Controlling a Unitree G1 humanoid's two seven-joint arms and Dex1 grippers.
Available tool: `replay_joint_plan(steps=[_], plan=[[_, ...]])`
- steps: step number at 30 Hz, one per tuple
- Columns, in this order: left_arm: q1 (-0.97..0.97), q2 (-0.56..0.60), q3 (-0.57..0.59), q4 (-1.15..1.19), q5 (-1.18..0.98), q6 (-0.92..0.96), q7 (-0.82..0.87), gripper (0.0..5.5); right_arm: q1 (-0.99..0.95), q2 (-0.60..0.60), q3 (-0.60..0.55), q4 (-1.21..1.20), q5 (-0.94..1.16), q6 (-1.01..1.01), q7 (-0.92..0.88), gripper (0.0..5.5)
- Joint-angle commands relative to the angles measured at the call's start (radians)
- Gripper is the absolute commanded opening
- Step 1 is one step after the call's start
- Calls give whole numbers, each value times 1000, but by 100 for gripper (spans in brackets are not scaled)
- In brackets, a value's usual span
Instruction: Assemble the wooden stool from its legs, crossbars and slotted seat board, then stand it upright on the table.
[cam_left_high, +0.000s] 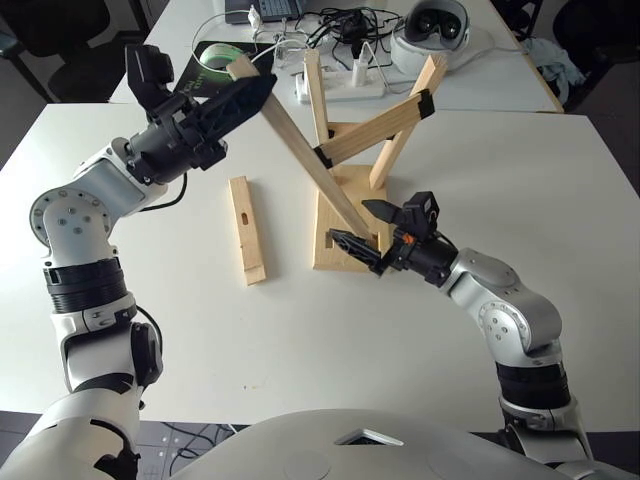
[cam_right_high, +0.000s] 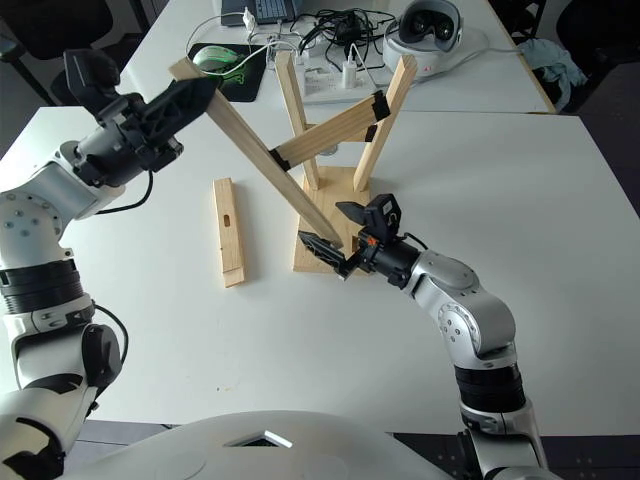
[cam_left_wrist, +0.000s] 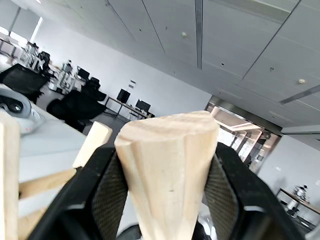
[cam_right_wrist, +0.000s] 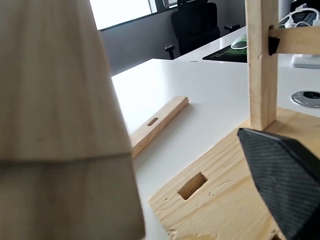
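Eye views: my left claw (cam_left_wrist: 167, 192) clamps a leg (cam_left_high: 300, 155) by its top; its foot meets the seat board (cam_left_high: 330, 255) beside my right claw (cam_left_high: 352, 222), fingers parted; two legs (cam_left_high: 316, 95) with a crossbar (cam_left_high: 375, 130) stand fitted; one piece (cam_left_high: 246, 230) lies loose on the tabletop (cam_left_high: 500, 180); uprighting remains.

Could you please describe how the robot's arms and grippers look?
Left arm and right arm: silver-grey shells, black ribbed joint bands. Left gripper and right gripper: black, two tapering fingers each. Orange marks on the right one; a black cable leaves the left wrist.
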Motion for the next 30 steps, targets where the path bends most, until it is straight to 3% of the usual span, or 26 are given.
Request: replay_joint_plan(steps=[1,9,14,19,30], plan=[[29,35,-19,-28,15,25,-27,208,-32,-2,-28,21,-14,-27,-11,523],[36,57,-37,-31,52,11,-53,208,-23,-19,-8,23,-32,-28,21,523],[31,66,-45,-26,98,-24,-73,208,43,-100,66,45,-110,-62,97,523],[47,98,-64,-20,178,-73,-108,208,87,-124,63,115,-143,-110,131,523],[89,191,-251,7,504,-346,-310,208,117,-132,27,251,-167,-193,172,523]])
